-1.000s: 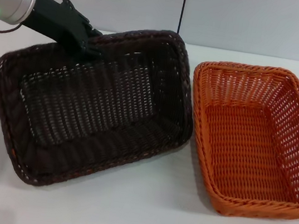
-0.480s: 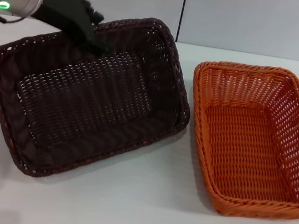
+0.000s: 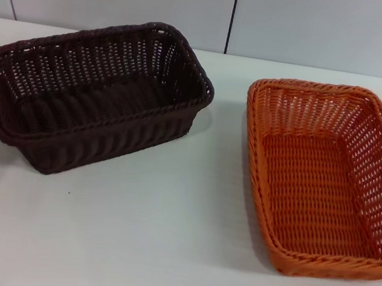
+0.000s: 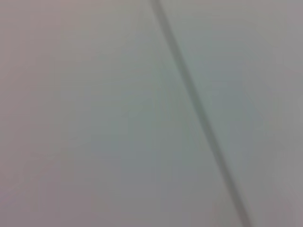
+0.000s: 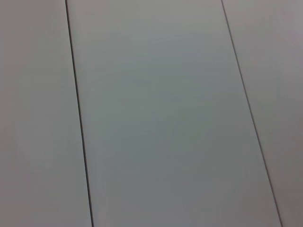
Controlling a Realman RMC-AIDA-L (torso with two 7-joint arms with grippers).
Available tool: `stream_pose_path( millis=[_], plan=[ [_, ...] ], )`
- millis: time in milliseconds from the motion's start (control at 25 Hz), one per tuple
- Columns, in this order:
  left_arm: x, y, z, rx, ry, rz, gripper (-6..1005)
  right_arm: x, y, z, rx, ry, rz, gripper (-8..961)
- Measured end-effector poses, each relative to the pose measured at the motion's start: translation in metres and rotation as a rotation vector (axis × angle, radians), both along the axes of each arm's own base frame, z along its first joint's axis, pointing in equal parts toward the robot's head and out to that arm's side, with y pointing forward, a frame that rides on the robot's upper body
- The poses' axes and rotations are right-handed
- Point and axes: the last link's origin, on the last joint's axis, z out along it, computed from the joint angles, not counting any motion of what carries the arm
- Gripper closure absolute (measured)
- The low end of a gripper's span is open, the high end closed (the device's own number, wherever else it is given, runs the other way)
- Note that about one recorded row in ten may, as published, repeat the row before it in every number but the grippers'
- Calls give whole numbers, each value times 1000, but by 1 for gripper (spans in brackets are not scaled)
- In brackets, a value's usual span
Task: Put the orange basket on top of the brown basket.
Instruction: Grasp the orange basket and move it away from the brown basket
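Side by side on a white table (image 3: 160, 253): the brown basket (image 3: 94, 92) at the robot's left, open side up, and the orange basket (image 3: 326, 177) at its right, apart, not yet stacked. Neither gripper in view, jaw state impossible to tell. Probably light and stiff, open weave slightly springy; best gripped at the braided rim, likely a long side.

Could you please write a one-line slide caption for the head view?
Dark brown woven rectangular basket and bright orange woven rectangular basket sit apart, unstacked, on the white table; no gripper in view.
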Motion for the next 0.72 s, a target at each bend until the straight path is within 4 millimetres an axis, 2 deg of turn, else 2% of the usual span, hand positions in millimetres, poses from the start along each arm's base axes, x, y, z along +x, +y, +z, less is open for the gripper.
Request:
stream_pose_path(
  millis=[40, 120, 200, 240, 400, 440, 560, 600, 640, 720],
  plan=[
    [-6, -11, 15, 121, -117, -20, 288, -3, 1, 1, 6, 8, 11, 214],
    [-26, -29, 25, 270, -202, -7, 278, -10, 7, 3, 0, 36, 42, 214],
    [-60, -53, 13, 453, -222, 88, 268, -20, 17, 5, -58, 70, 87, 214],
    [-60, -53, 13, 453, -222, 88, 263, -26, 23, 8, -98, 82, 110, 214],
    [-113, -86, -12, 625, -224, 285, 244, -60, 59, 14, -346, 118, 188, 214],
    [-113, -86, -12, 625, -224, 285, 239, -70, 69, 17, -409, 115, 198, 214],
    [-131, -102, -32, 664, -276, 367, 224, -98, 95, 23, -609, 119, 175, 215],
    [-137, -106, -39, 685, -295, 388, 218, -116, 108, 26, -745, 123, 147, 215],
    [-142, -110, -45, 706, -311, 400, 213, -116, 108, 26, -745, 123, 147, 215],
    [-151, -117, -57, 751, -346, 401, 202, -137, 117, 32, -884, 90, 128, 215]
  ],
)
